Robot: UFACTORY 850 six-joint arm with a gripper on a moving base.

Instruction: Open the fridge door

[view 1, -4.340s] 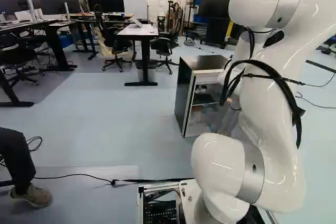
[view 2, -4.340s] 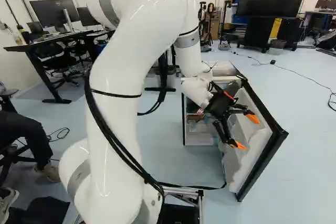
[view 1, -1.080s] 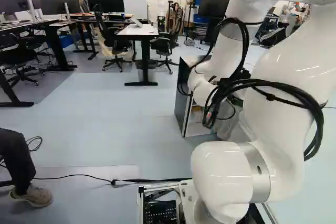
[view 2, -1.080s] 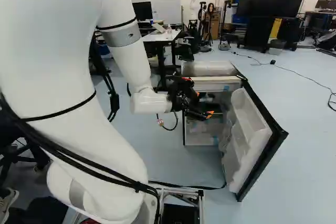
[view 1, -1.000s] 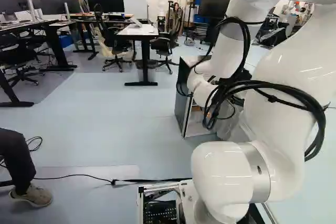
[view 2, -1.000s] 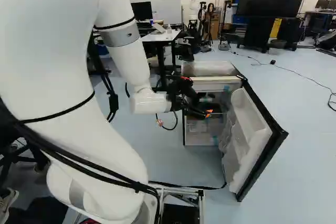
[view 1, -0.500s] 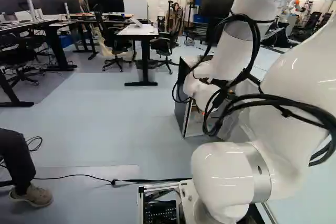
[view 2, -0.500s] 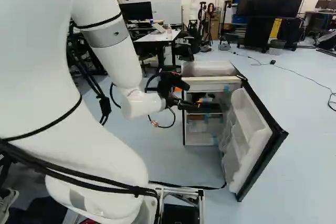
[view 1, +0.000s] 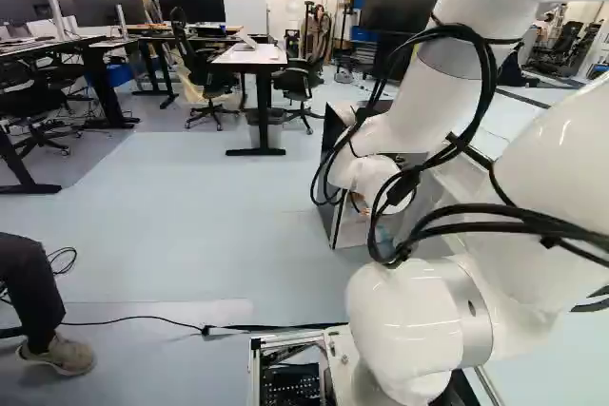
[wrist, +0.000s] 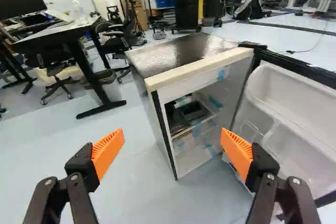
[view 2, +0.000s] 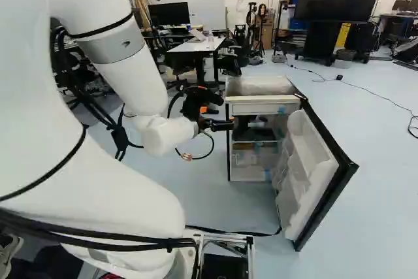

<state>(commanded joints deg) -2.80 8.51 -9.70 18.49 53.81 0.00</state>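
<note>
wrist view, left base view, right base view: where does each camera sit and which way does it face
Wrist view: on the wrist, looking along the end effector, its open fingers at the edge, toward the mini fridge.
Left base view: on the base, behind and left of the arm, looking ahead and slightly down; the arm fills its right side.
Right base view: behind and right of the arm, same heading; arm at left, end effector beyond.
Wrist and right base views share the open fridge door.
</note>
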